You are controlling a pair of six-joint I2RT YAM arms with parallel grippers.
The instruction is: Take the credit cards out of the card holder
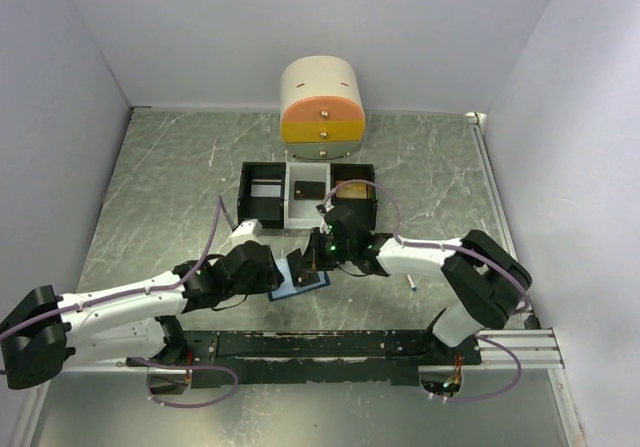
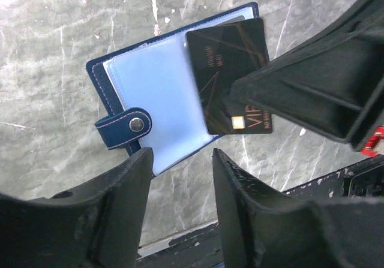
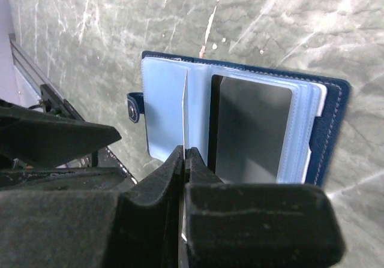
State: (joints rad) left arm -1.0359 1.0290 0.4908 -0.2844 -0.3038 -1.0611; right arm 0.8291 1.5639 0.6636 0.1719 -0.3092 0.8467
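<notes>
Right fingers (image 3: 252, 220) pinch 1 black gold-lined credit card (image 2: 228, 70) over the open blue folding card holder (image 2: 150, 88); left fingers (image 2: 114, 202) spread, empty. We fear the thin, slick card slipping free.

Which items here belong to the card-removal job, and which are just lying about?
Job: card holder; black card pinched by right gripper; another card in its pocket; left gripper, open.
Lying about: three-compartment tray; drawer unit; thin white item.
</notes>
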